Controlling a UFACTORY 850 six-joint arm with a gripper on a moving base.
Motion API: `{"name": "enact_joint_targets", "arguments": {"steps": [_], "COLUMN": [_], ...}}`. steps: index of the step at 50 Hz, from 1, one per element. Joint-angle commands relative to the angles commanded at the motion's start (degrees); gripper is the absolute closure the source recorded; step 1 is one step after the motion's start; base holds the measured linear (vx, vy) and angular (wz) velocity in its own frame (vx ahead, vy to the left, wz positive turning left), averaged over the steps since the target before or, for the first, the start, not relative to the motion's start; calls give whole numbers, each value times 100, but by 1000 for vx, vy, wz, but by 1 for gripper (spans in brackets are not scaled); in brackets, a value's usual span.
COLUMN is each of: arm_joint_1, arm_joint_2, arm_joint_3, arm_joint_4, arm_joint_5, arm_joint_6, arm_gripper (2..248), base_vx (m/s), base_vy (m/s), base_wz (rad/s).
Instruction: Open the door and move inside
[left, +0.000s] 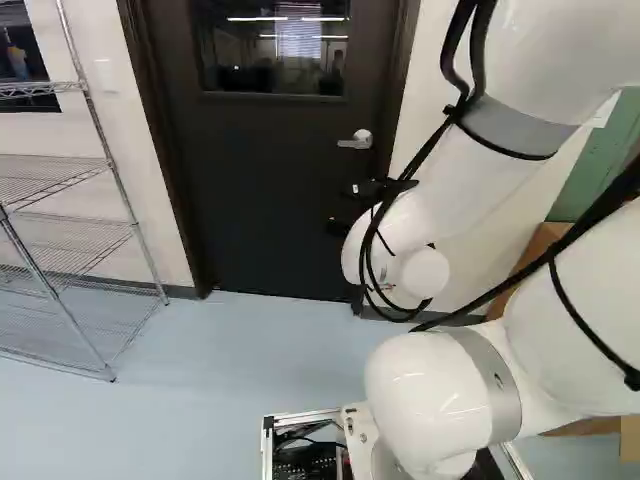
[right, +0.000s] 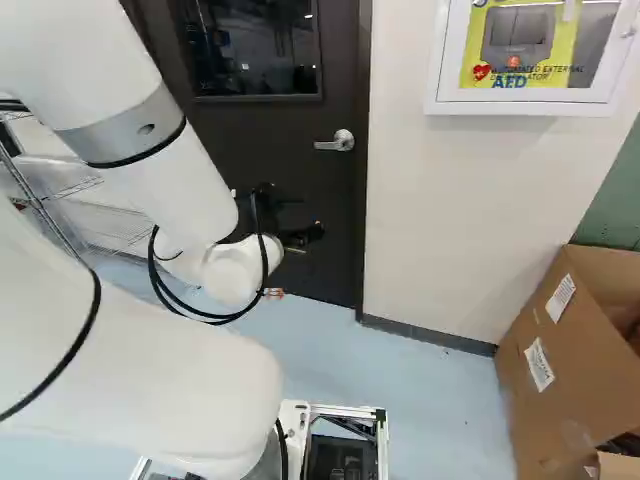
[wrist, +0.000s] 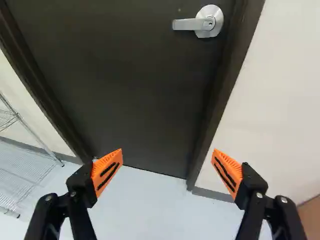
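The dark door with a window in its upper part stands closed in its frame. Its silver lever handle shows near the door's edge, and the same handle is in the right base view. My gripper is in front of the door, lower than the handle. In the wrist view my gripper has its orange fingers wide apart with nothing between them; the lever handle lies ahead, well beyond the fingertips and not touched.
A wire shelf rack stands left of the door. On the wall right of the door hangs a white defibrillator cabinet. Cardboard boxes stand on the floor at the right of the right base view, near a green panel.
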Motion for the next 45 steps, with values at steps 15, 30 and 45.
{"name": "enact_joint_targets", "arguments": {"steps": [15, 30, 45], "arm_joint_1": [0, 0, 13], "arm_joint_2": [0, 0, -41], "arm_joint_3": [0, 0, -34], "arm_joint_4": [0, 0, 40], "arm_joint_5": [0, 0, 0], "arm_joint_6": [0, 0, 0], "arm_gripper": [3, 3, 3], "base_vx": [161, 159, 108], "base_vy": [129, 124, 48], "base_wz": [-33, -41, -148]}}
